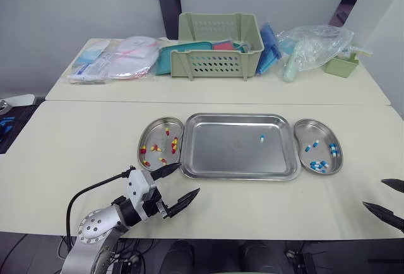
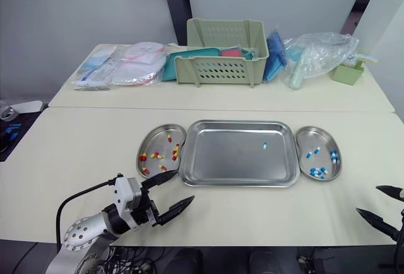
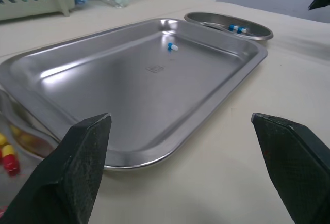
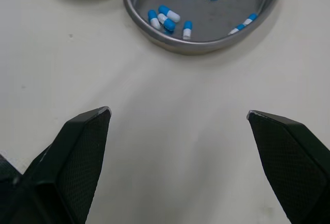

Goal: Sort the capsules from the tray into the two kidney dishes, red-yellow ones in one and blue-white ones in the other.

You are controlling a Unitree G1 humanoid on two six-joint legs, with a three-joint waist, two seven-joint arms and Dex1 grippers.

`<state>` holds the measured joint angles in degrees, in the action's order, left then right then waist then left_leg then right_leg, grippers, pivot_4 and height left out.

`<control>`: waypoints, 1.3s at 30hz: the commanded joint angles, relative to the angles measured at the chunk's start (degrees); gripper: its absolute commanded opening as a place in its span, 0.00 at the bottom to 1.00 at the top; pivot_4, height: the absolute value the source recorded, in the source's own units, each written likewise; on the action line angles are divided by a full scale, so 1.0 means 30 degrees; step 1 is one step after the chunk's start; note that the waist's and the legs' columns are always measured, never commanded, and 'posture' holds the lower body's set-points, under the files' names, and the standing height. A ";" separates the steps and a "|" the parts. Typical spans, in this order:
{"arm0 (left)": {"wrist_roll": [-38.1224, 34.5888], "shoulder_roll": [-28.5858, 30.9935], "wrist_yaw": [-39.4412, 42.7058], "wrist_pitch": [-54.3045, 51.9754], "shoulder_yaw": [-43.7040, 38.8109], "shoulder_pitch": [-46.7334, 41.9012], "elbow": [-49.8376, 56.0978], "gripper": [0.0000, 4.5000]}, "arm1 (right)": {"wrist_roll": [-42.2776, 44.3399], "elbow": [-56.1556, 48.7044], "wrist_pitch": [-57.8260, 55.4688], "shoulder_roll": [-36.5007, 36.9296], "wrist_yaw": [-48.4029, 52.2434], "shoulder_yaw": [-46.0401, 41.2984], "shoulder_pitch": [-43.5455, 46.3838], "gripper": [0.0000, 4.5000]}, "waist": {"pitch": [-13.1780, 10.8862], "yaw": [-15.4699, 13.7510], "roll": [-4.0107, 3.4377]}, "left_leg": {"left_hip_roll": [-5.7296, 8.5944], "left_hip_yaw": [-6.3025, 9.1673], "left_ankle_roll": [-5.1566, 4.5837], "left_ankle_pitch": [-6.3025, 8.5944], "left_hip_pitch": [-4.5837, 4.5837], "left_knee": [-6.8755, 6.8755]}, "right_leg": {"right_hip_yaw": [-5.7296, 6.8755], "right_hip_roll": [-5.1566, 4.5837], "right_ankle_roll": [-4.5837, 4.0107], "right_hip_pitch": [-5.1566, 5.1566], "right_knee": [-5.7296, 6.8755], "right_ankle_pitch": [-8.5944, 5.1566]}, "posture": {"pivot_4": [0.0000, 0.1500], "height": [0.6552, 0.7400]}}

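Left end effector (image 1: pixel 188 178) low over the cream surface (image 1: pixel 76 154), beside the near-left corner of the rectangular steel tray (image 1: pixel 240 177); fingers spread wide, empty. Right end effector (image 1: pixel 374 193) also wide, near the right-hand steel kidney dish (image 1: pixel 319 135). One blue-white capsule (image 1: pixel 262 138) lies in the tray.

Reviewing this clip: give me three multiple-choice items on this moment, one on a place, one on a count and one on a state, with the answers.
1. Where do the red-yellow capsules lie?
A. left kidney dish
B. bare table
C. green basket

2. How many capsules are in the tray?
A. none
B. one
C. four

3. How do the left gripper's jaws stand?
A. shut on a capsule
B. shut, empty
C. open, empty

Answers: 1 A, they are all inside that dish. 2 B, a single blue-white capsule remains. 3 C, the jaws are spread with nothing between them.
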<state>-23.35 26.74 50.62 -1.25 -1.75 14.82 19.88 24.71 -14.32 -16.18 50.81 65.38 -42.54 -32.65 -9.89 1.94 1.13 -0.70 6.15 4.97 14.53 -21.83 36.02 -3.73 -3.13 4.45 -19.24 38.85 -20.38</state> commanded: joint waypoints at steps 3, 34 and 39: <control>0.0134 0.0036 -0.0087 0.0348 0.0226 -0.0205 0.0130 1.00 | 0.2522 -0.5467 -0.2748 0.0177 0.0072 -0.0369 -0.0592 0.99 | 0.0001 -0.0066 -0.0001 | 0.0001 0.0005 0.0000 0.0000 -0.0009 0.0002 | 0.0006 -0.0001 0.0001 0.0001 -0.0003 -0.0001 | 1.00 0.99; 0.0390 -0.0256 -0.0770 0.0380 0.1336 -0.1379 -0.0401 1.00 | -0.4264 -0.3908 -1.2908 -1.0406 -2.1628 1.6467 1.6355 0.73 | -0.0034 -0.0026 0.0047 | 0.0000 0.0048 0.0001 -0.0004 -0.0059 0.0005 | 0.0025 0.0003 -0.0003 -0.0104 0.0048 0.0002 | 1.00 0.99; 0.0494 -0.0320 -0.0755 0.0585 0.1408 -0.1480 -0.0654 1.00 | -0.4732 -0.2830 -1.3149 -1.1277 -2.1426 1.6607 1.6632 0.73 | -0.0036 -0.0011 0.0041 | 0.0000 0.0048 0.0000 -0.0004 -0.0068 0.0002 | 0.0024 0.0003 -0.0004 -0.0120 0.0049 0.0002 | 1.00 0.99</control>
<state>-22.15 26.04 48.21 -0.77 2.08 10.64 17.30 11.29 -22.00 -55.62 17.11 1.12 7.30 16.71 -10.00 1.91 1.25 -0.70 6.29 4.97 14.52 -22.04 36.03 -3.66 -3.12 4.44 -19.60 39.00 -20.37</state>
